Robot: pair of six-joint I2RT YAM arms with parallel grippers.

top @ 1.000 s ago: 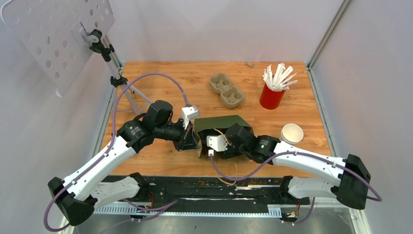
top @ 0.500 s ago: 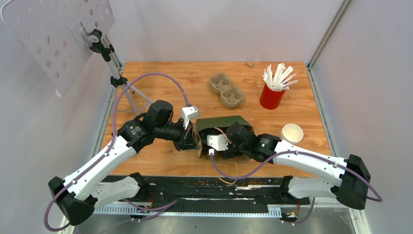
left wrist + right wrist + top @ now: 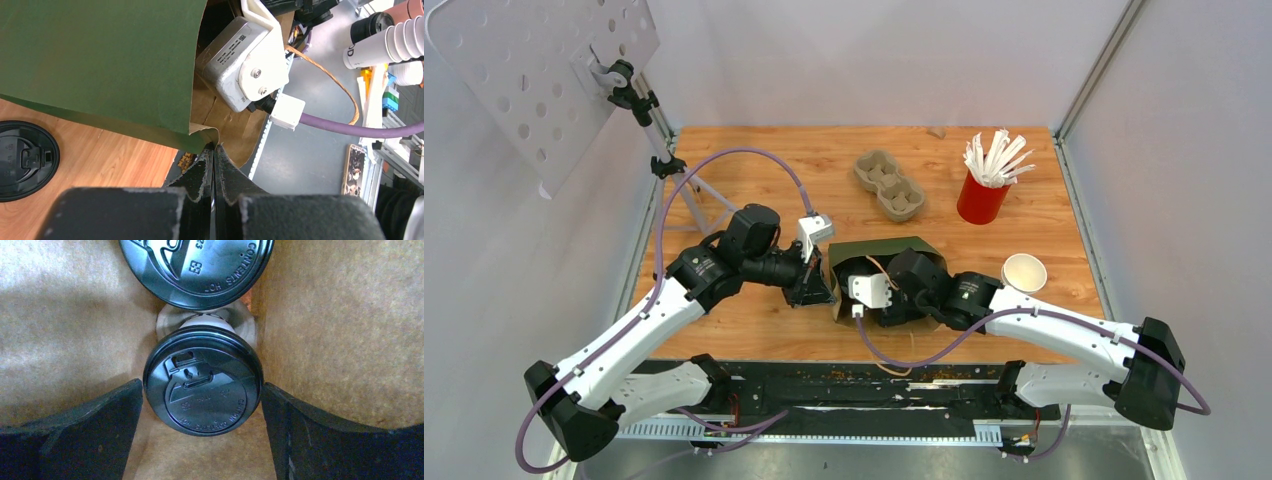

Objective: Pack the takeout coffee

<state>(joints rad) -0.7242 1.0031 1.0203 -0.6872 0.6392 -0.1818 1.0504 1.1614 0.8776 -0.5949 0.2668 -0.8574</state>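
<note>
1. The right claw [image 3: 201, 391] was deep inside the green bag [image 3: 886, 250]. The near cup [image 3: 202, 395] sat dead centre between its two fingers.
2. The cup's lid faced the claw. We judged its long axis to run straight along the claw's reach, so any pull-back had to go along that line.
3. One finger [image 3: 100, 425] stood at the lid's 9 o'clock and the other at its 3 o'clock, each right at the rim. We could not tell whether they were pressing the cup or only flanking it.
4. The far cup [image 3: 200, 265] lay at the near cup's 12 o'clock, deeper in the bag, and the two lids nearly touched in the view.
5. The left claw [image 3: 214, 150] was clenched on the bag's paper lip, at the bag's 9 o'clock in the overhead view, and held the mouth up. The right arm was the only one at the cups.
6. A loose lid [image 3: 22, 160] lay on the wood outside the bag.
7. Against the frame a second earlier, the right wrist had edged slightly toward 11 o'clock. The left arm and the bag looked nearly unchanged.
</note>
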